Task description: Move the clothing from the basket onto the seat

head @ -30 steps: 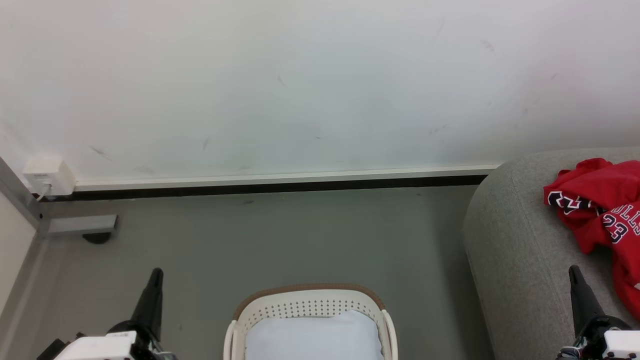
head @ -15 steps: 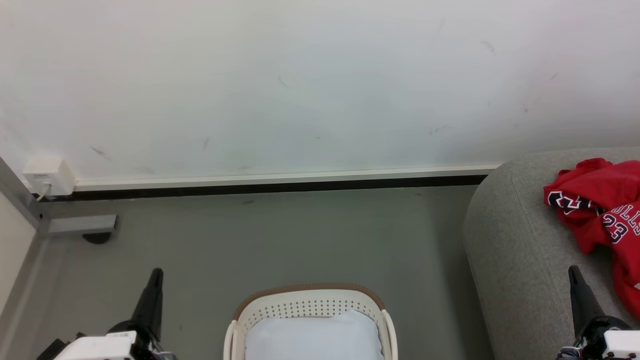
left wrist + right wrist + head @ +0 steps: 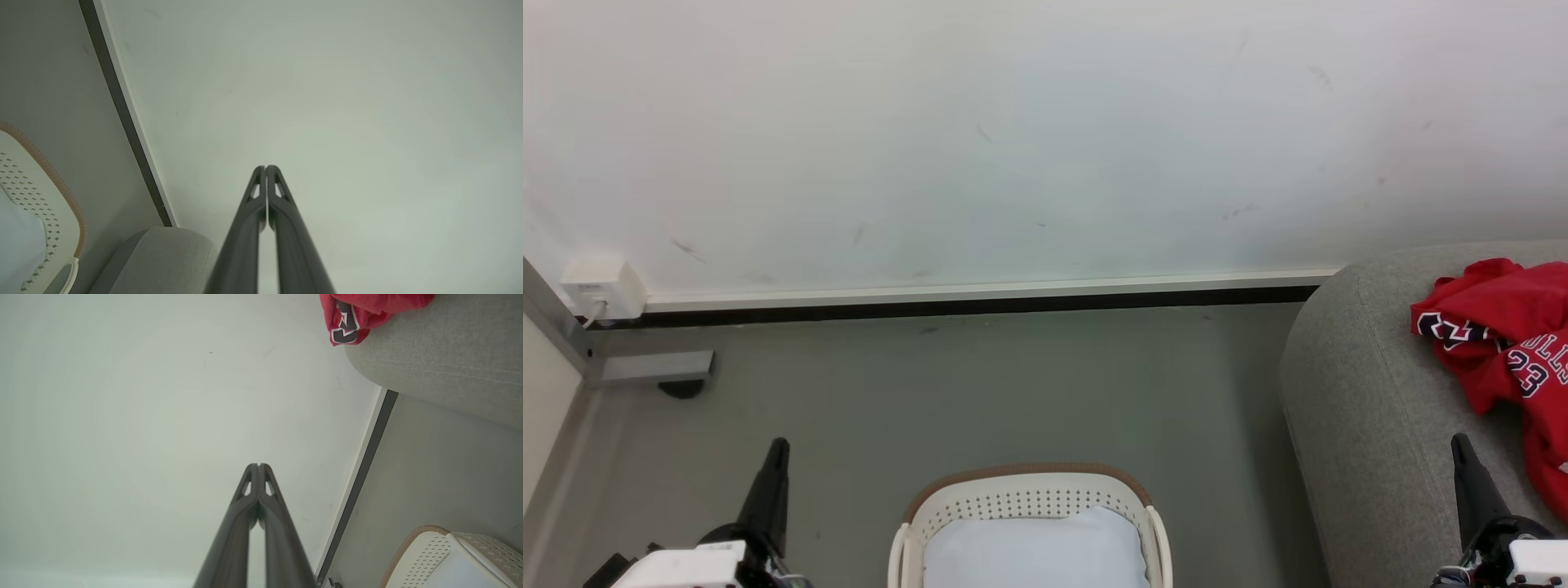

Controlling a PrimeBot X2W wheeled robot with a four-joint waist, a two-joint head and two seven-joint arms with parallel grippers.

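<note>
The red clothing (image 3: 1507, 343) with white trim and the number 23 lies crumpled on the grey seat (image 3: 1364, 392) at the right; a red corner of the clothing (image 3: 355, 314) hangs over the seat (image 3: 441, 363). The cream basket (image 3: 1029, 498) with a brown rim stands on the floor at the bottom centre, holding a pale cushion-like thing (image 3: 1033, 551). My left gripper (image 3: 778, 445) is shut, left of the basket. My right gripper (image 3: 1460, 441) is shut over the seat's front, just below the clothing. Both wrist views show my left gripper (image 3: 266, 167) and right gripper (image 3: 258, 465) with tips pressed together, holding nothing.
A white wall (image 3: 1013, 139) with a pale baseboard (image 3: 988, 290) runs behind the grey floor (image 3: 980, 392). A white socket box (image 3: 600, 286) and a grey metal foot (image 3: 654, 367) sit at the far left. The basket (image 3: 36, 196) and the seat (image 3: 163, 257) appear at the left wrist view's lower left.
</note>
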